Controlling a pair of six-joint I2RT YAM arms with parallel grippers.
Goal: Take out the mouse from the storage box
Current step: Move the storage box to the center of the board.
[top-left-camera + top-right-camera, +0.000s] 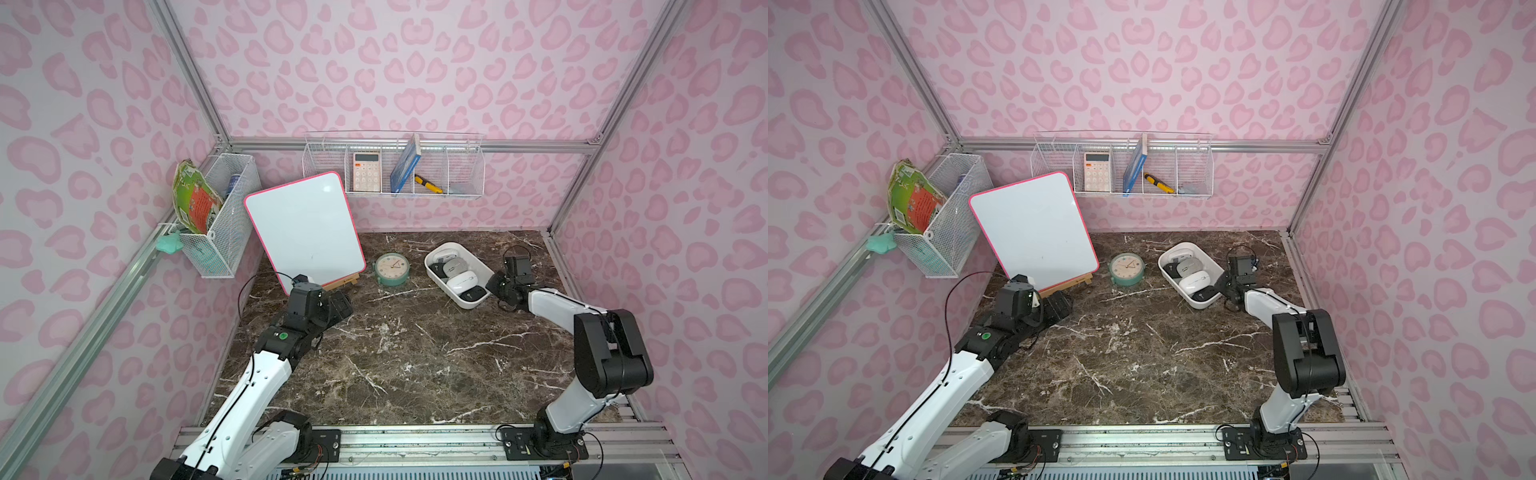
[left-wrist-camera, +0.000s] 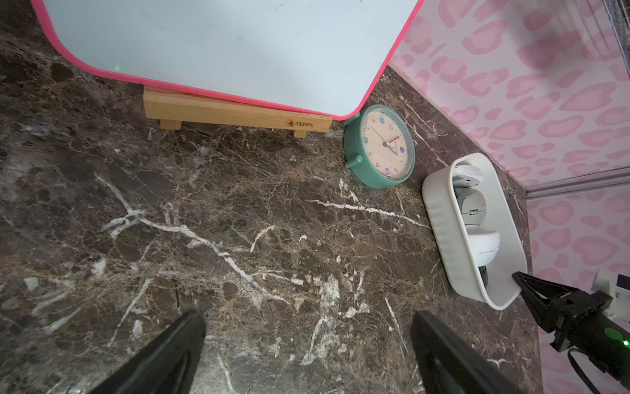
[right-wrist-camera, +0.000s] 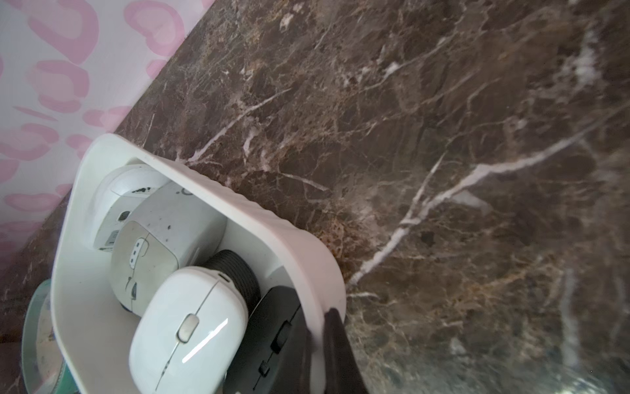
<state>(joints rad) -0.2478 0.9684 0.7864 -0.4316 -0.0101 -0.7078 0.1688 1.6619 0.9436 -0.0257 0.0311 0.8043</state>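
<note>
**Mia:** What is closest to us?

**Ben:** The metal rail [image 1: 415, 442], where both arms are bolted down. Past it is the dark stone table [image 1: 415, 357].

**Mia:** Where is the storage box [image 1: 465, 302]?

**Ben:** Far back on the table, on the right arm's side, near the green clock [image 1: 392, 269].

**Mia:** Are the mice inside it?

**Ben:** Yes, every one I can see. The white mouse [image 3: 191, 327] lies on top. The black mouse [image 3: 272, 344] is squeezed between it and the wall. The grey mouse [image 3: 143, 262] lies further in. No mouse is out on the table.

**Mia:** What is the right gripper [image 1: 493, 286] doing?

**Ben:** It is at the near end of the box, with its jaws shut tight. The right wrist view shows one dark finger outside the box wall. The other seems to be inside, next to the black mouse. So I think it is pinching the wall, not a mouse.

**Mia:** And the left gripper [image 2: 306, 358]?

**Ben:** It is wide open with nothing in it. It hangs over bare table near the wooden stand [image 2: 235, 114] of the whiteboard [image 1: 303, 228], well apart from the box.

**Mia:** So how much is done?

**Ben:** Very little, I think. The box is held, maybe so it won't slide. A mouse must yet be grabbed, lifted over the rim and set down outside.
</note>
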